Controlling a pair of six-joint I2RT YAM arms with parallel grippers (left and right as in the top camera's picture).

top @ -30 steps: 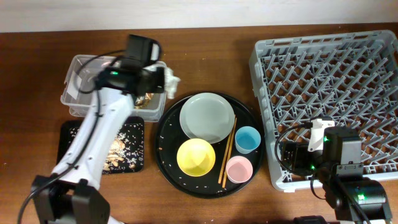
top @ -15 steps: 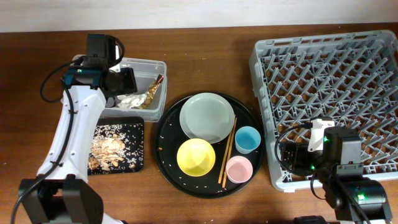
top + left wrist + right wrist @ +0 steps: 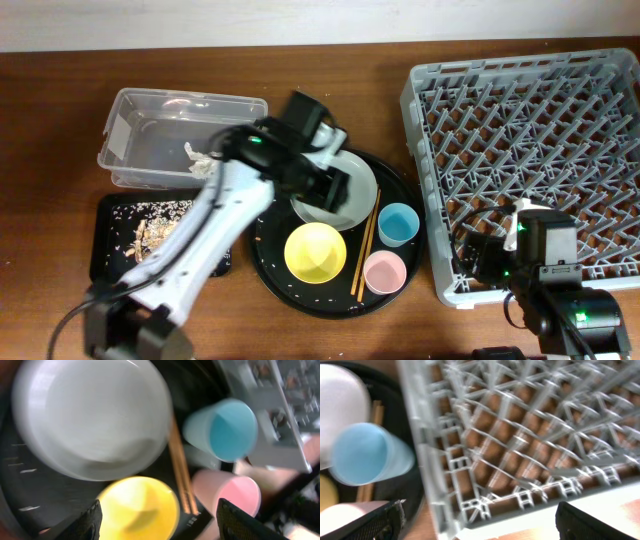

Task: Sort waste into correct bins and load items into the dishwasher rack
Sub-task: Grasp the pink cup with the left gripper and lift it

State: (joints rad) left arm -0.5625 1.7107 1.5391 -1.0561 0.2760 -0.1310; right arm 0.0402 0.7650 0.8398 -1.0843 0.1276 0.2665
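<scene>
**dishguy:** where's everything sitting?

**binsorter:** Grey plate [image 3: 90, 415], yellow bowl [image 3: 316, 252], light-blue cup [image 3: 398, 224] and pink cup [image 3: 384, 272] are all upright, bunched just left of the big grey rack [image 3: 540, 130]. Chopsticks [image 3: 365, 245] lie side by side between the bowl and the cups.

**dishguy:** and the trash?

**binsorter:** Brown scraps [image 3: 140, 226] and pale crumbs are scattered in the shallow black tray [image 3: 108, 262]. A bit of white tissue [image 3: 198, 157] is in the clear tub [image 3: 160, 130] right behind it.

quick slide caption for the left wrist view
Open left gripper above the round black tray: grey plate, yellow bowl, light-blue cup, pink cup, chopsticks.
</scene>
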